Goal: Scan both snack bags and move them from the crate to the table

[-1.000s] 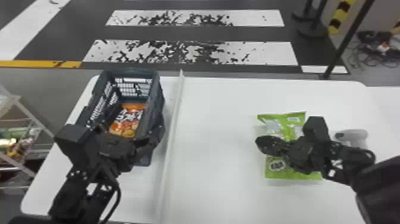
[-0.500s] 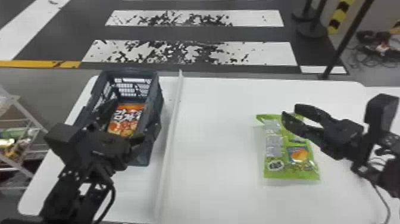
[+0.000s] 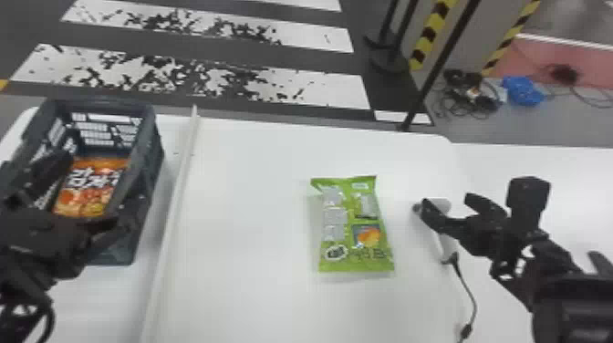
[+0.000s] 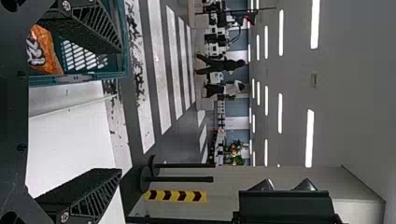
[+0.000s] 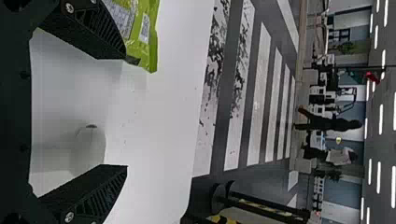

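Observation:
Over the dark crate (image 3: 153,159) my left gripper (image 3: 77,200) is open, with the orange snack bag (image 3: 89,187) lying inside the crate beneath it. The left wrist view has the left gripper (image 4: 119,111) with its fingers wide apart, and the orange bag (image 4: 44,50) beside one finger. The green snack bag (image 3: 353,223) lies flat on the white table (image 3: 255,283). To its right, my right gripper (image 3: 449,203) stands open above the white scanner (image 3: 444,244). In the right wrist view, the scanner (image 5: 91,147) shows between the fingers of the open right gripper (image 5: 128,114).
A white raised strip (image 3: 175,205) runs along the table between the crate and the green bag. From the scanner a black cable (image 3: 470,292) trails toward the near edge. Beyond the far edge stands a dark pole (image 3: 438,68).
The head view has turned to the right. My right gripper has left its place over the green bag and moved right to the scanner. The green bag lies uncovered.

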Available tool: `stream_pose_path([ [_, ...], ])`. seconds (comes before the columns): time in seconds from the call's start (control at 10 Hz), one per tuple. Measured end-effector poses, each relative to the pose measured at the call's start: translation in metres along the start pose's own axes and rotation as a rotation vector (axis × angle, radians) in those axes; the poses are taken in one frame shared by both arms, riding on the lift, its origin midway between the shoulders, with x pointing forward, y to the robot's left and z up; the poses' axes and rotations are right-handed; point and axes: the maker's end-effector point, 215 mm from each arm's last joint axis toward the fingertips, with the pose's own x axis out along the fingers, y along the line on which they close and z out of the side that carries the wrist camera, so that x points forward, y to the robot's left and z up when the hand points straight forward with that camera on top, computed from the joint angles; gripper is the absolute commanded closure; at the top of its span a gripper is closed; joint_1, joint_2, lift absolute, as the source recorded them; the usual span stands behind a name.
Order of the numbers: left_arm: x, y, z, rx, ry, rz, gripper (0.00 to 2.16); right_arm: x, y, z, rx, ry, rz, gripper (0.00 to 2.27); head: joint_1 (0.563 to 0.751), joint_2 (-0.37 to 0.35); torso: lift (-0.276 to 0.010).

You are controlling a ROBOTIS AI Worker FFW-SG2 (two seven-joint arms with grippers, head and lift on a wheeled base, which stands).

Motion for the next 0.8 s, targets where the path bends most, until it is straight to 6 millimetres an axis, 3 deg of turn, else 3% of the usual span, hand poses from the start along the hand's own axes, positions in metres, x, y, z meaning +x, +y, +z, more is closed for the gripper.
stream_pose_path([
  [0.2,0.002,-0.002,-0.003,-0.008,-0.004,-0.008,0.09,0.001,-0.025,-0.041,0.023,0.073,-0.028,0.03,0.695,-0.286,-0.088],
  [0.5,0.003,-0.003,-0.008,-0.012,-0.004,-0.013,0.09,0.015,-0.029,-0.077,0.05,0.157,0.019,0.09,0.695,-0.296,-0.088],
  [0.7,0.003,-0.003,-0.011,-0.013,0.0,-0.016,0.09,0.026,-0.035,-0.084,0.042,0.191,0.025,0.65,0.695,-0.3,-0.088],
  [0.8,0.003,-0.003,-0.012,-0.014,0.003,-0.016,0.09,0.03,-0.035,-0.085,0.033,0.208,0.037,1.3,0.695,-0.299,-0.088],
])
